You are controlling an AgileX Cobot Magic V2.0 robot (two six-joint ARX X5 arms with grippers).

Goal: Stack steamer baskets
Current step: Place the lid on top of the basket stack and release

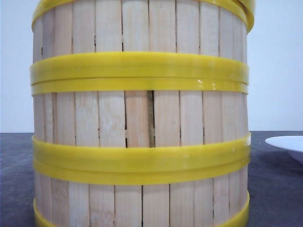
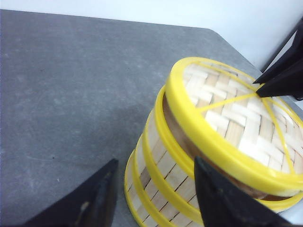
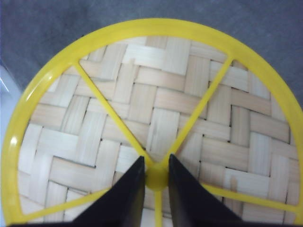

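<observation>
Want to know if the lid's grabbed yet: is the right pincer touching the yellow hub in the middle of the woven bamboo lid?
Touching. The right wrist view shows the right pincer closed around the round woven bamboo lid's yellow centre hub, no gap visible.

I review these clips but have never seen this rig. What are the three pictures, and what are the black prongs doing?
A two-armed robot films itself. The front view faces a stack of steamer baskets on a dark table, a white plate at right. The other two views come from cameras on each wrist; the black prongs are gripper fingers. The left gripper is open beside the stack, holding nothing. The right gripper pinches the centre hub of the woven lid, which sits tilted on top.
</observation>
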